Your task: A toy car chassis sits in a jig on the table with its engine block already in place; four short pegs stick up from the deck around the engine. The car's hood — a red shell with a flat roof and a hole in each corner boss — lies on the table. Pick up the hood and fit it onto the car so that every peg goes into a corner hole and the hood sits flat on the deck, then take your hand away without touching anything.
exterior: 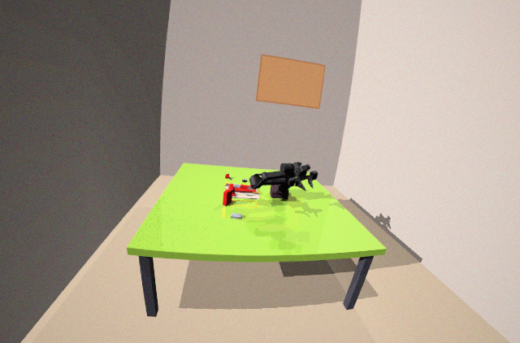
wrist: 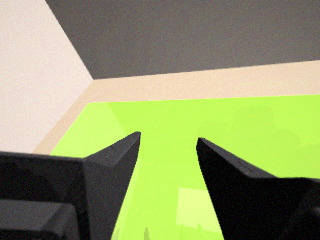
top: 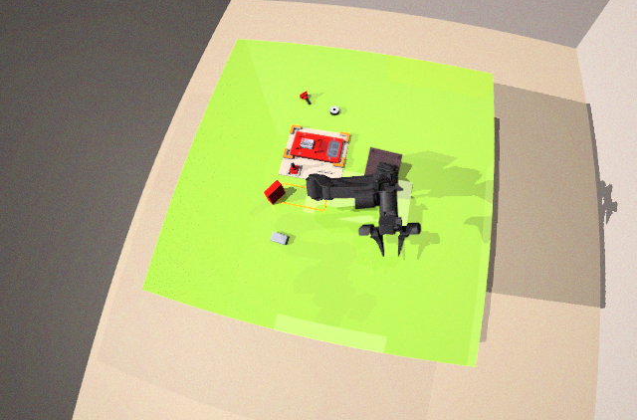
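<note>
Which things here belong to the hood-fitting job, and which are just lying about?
Job:
- red hood
- car chassis
- engine block
- tool, open

Lying about:
- grey block
- black-and-white round piece
- red-and-black piece

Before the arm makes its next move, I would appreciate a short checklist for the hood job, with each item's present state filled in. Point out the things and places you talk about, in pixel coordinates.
1. Gripper (top: pixel 390 255) (exterior: pixel 307 188) (wrist: pixel 168 139) open, nothing between the fingers: ok.
2. Chassis (top: pixel 319 154) seated between the jig's orange corners: ok, as far as the top view shows.
3. Engine block (top: pixel 307 143) in place on the deck: ok.
4. Red hood (top: pixel 275 192) (exterior: pixel 227 197) lying flat on its underside: not ok, it looks tipped up.
5. Gripper lined up over the hood: not ok, it is well off to one side.
6. Corner holes unobstructed: cannot tell.
</note>
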Controlling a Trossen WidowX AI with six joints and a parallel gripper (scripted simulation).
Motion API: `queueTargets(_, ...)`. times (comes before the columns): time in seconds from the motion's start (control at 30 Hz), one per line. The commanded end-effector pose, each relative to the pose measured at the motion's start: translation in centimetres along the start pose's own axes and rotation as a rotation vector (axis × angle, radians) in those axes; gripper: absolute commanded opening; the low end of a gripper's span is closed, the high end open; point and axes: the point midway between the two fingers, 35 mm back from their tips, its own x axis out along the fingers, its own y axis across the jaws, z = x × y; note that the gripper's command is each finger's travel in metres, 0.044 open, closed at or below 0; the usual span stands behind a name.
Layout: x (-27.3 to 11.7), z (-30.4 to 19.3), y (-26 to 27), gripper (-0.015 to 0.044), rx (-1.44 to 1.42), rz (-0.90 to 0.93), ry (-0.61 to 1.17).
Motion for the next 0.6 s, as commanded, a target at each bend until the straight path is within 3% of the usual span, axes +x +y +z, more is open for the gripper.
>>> queueTargets(0.0,0.0,0.1,0.1,0.0194,0.002,0.006,-0.002)
queueTargets(0.23,-0.7,2.8,5.6,0.001,0.075,0.244,-0.067)
queueTargets(0.57,-5.1,6.8,14.1,0.0,0.217,0.672,-0.117)
